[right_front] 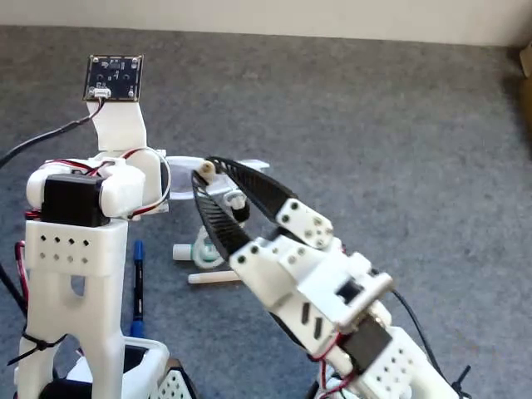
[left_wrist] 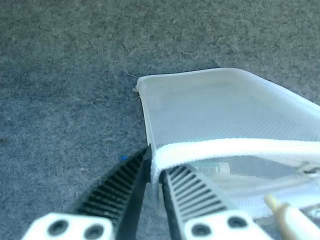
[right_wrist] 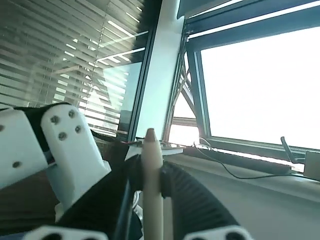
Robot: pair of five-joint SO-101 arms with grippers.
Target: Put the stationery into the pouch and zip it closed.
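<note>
High: fixed, off the arms, above and behind both bases. Looks down and forward over the grey table [right_front: 399, 125], mid range.

Left wrist: mounted just behind the left gripper [left_wrist: 155, 167], sighting along its fingers [left_wrist: 117, 185]. Aimed down at the table, very close on the pouch [left_wrist: 225, 110] rim pinched there.

Right wrist: same mount behind the right gripper [right_wrist: 149, 182], but tipped upward off the table, facing windows [right_wrist: 260, 75] and blinds [right_wrist: 65, 50]. Close on the cream pen [right_wrist: 150, 150] clamped in it.

Overlap: high + left wrist share table, pouch, pen tip. High + right wrist share the pen and the left arm's white housing [right_wrist: 65, 145].
</note>
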